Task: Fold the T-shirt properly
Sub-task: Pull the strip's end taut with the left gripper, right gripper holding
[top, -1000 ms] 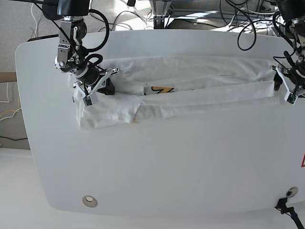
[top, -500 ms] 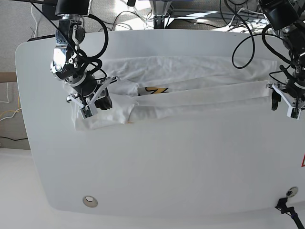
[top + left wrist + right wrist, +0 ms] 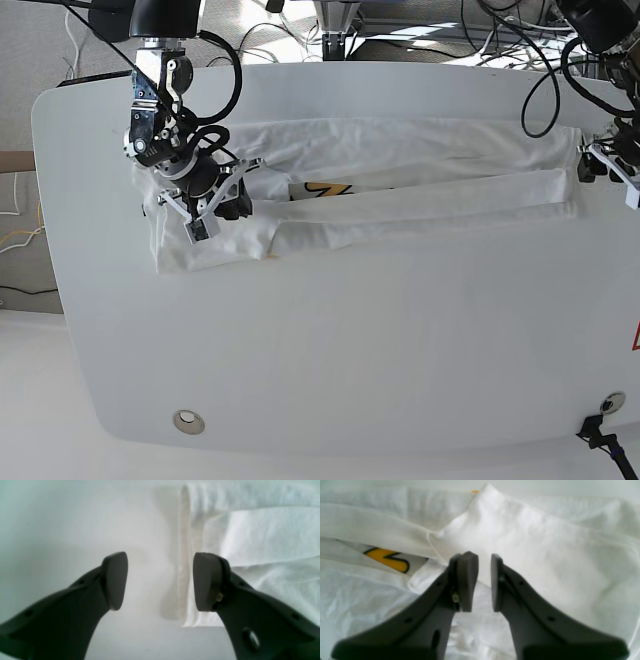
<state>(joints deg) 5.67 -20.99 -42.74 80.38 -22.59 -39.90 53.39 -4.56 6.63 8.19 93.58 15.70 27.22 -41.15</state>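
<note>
The T-shirt [image 3: 400, 170] lay folded into a long band across the table [image 3: 330, 340], its long axis running from one pincer to the other. Your right gripper [image 3: 483, 582], jaws narrowly parted and empty, hung directly over the sleeve end. Your left gripper [image 3: 160, 580], jaws wide and empty, had the hem edge just beside its inner jaw.

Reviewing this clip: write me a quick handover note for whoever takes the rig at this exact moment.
Left gripper: open, empty, at the shirt's end edge.
Right gripper: slightly open, holding nothing, over the sleeve end.
T-shirt: lies as a long band across the far part of the table, front strip folded over, a bit of yellow print showing.
Done: lengthwise fold.
Left: fold the ends in and tidy.
</note>
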